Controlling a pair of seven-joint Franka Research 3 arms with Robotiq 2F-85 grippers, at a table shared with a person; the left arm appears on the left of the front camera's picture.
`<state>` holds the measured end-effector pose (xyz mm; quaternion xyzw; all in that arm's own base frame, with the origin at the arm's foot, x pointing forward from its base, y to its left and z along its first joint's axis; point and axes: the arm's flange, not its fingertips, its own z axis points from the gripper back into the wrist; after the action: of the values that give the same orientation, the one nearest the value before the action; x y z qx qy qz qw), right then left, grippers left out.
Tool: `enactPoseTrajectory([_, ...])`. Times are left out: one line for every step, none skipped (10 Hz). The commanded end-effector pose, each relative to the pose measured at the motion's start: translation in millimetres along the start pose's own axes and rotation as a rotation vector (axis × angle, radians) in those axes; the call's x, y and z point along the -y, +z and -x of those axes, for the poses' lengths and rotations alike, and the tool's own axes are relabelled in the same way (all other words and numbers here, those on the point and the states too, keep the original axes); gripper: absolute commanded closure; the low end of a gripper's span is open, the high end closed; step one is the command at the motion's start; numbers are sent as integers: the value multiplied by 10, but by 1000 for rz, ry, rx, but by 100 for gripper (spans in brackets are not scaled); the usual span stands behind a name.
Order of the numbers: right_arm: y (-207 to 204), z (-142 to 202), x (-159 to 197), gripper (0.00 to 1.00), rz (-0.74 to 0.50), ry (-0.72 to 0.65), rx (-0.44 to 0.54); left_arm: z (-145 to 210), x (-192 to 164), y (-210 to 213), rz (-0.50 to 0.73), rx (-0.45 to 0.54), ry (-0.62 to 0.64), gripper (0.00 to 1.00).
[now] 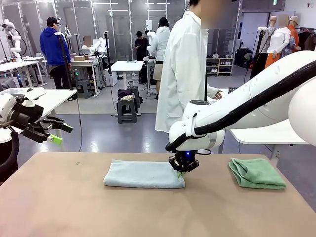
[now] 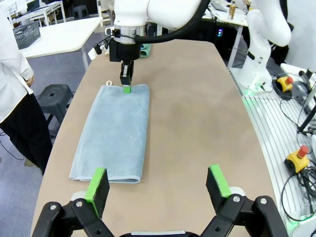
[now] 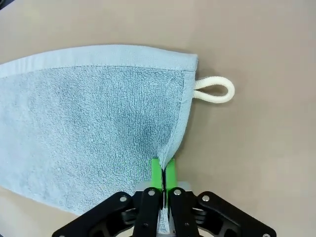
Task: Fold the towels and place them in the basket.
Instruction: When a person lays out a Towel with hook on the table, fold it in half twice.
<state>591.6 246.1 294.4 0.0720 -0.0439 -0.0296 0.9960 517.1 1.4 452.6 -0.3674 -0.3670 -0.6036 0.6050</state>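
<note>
A pale blue-grey towel [image 1: 143,174] lies folded lengthwise at the table's middle. My right gripper [image 1: 181,170] is shut on its right-hand end. In the right wrist view the green pads [image 3: 157,173] pinch the towel [image 3: 98,123] at its edge, close to its white hanging loop [image 3: 213,91]. A mint green towel [image 1: 256,173] lies folded at the table's right. My left gripper [image 1: 54,133] hangs open above the table's left edge, holding nothing. In the left wrist view, its fingers [image 2: 98,183] stand wide apart near the blue towel's [image 2: 116,131] other end. The dark mesh basket [image 2: 24,34] sits on a far white table.
A person in a white coat [image 1: 182,74] stands at the table's far side, turned towards a white side table [image 1: 266,133]. A black stool [image 2: 54,98] stands beside the table. Bare brown tabletop [image 1: 148,212] stretches in front of the towels.
</note>
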Motion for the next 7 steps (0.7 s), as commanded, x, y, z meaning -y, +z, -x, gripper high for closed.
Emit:
enactPoseTrajectory([-35, -20, 18, 100, 54, -7, 1, -8, 6, 5, 4, 3, -1, 0])
enactPoseTrajectory([21, -5, 99, 100, 57, 30, 2, -8, 6, 5, 4, 3, -1, 0])
enactPoseTrajectory([78, 29, 227, 100, 74, 57, 1, -8, 6, 5, 4, 3, -1, 0])
enactPoseTrajectory([121, 57, 354, 100, 82, 56, 6, -8, 6, 5, 4, 3, -1, 0])
enactPoseTrajectory([163, 86, 466, 100, 82, 49, 12, -8, 6, 5, 4, 3, -1, 0])
enactPoseTrajectory([190, 107, 548, 100, 79, 41, 16, -8, 6, 5, 4, 3, -1, 0])
enactPoseTrajectory([207, 129, 596, 100, 78, 40, 23, -8, 6, 5, 4, 3, -1, 0])
